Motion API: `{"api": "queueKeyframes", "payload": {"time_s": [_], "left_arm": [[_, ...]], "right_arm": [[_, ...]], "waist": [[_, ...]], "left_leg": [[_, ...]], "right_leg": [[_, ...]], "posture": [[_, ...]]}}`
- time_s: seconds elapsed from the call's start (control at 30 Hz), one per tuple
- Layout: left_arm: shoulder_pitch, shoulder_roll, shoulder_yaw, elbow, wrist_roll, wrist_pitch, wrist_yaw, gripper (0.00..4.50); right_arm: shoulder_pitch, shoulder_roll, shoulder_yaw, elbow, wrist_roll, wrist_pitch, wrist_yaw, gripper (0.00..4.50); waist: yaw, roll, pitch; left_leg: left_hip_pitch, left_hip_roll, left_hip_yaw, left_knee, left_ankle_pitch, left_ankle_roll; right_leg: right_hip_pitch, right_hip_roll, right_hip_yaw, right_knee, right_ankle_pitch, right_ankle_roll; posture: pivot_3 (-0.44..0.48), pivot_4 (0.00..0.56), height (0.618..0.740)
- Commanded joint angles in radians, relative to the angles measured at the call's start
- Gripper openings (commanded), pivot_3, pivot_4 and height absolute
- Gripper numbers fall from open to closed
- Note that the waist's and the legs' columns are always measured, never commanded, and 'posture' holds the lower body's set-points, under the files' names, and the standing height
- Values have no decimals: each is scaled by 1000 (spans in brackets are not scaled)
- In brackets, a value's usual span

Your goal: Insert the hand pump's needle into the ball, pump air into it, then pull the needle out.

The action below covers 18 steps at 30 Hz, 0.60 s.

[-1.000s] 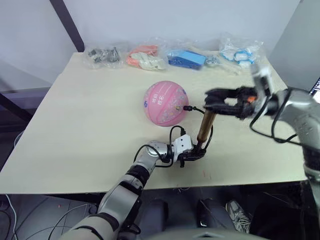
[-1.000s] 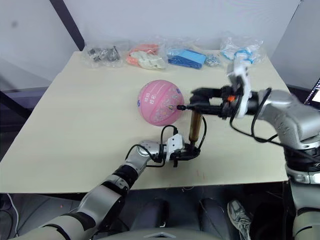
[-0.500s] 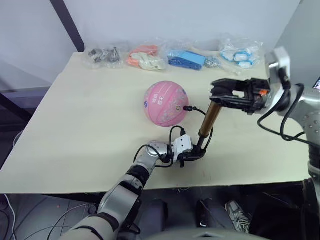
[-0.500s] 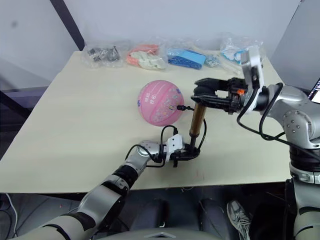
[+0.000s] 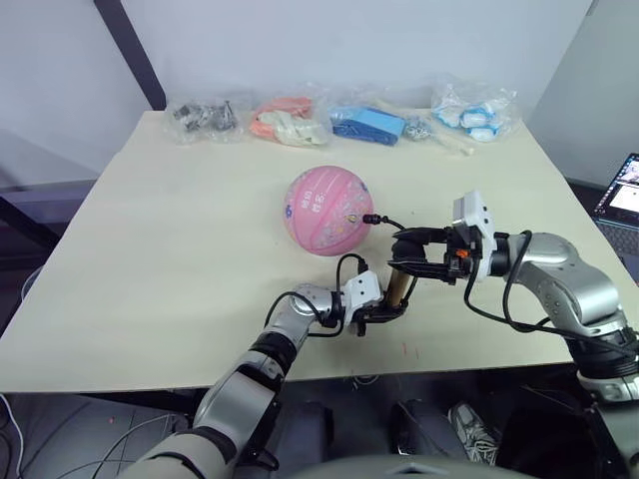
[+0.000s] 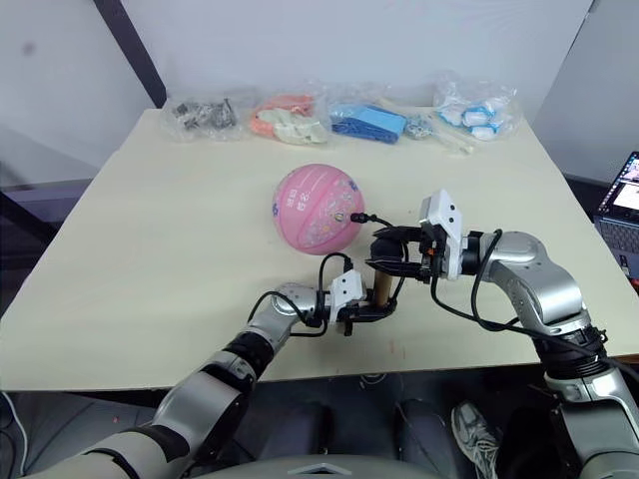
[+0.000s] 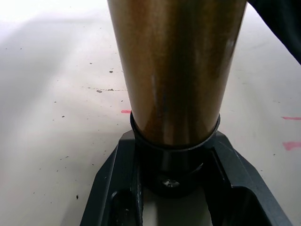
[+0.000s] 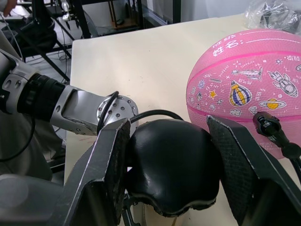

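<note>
gripping one hand pump [image 5: 400,287] — left hand [image 5: 384,307] its base, right hand [image 5: 407,254] its handle — beside one ball [image 5: 328,210].

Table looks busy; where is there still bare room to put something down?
The table's wide left side, from the ball to the left edge, is bare. The right side beyond the right gripper too. Crowded: the far edge with its bags, and around the pump.
</note>
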Motion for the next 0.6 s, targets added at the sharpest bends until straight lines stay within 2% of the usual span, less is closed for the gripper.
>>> {"api": "queueKeyframes", "payload": {"time_s": [0.03,0.27,0.6], "left_arm": [[64,40,-31,100,72,64,3,1122],[67,41,-32,98,73,63,2,1122],[59,41,-34,103,77,62,-3,1122]], "right_arm": [[19,-8,5,0,12,55,20,2092],[-91,-48,-151,-87,167,137,48,2092],[-285,-114,-314,-80,332,254,12,2092]], "waist": [[0,0,0],[3,6,11],[8,8,18]], "left_leg": [[0,0,0,0,0,0],[-2,-1,0,0,0,0],[-4,-1,1,-1,0,0]], "right_leg": [[0,0,0,0,0,0],[-1,-1,0,0,0,0],[-3,-1,0,0,0,0]], "posture": [[0,150,740],[0,150,740],[0,150,740]]}}
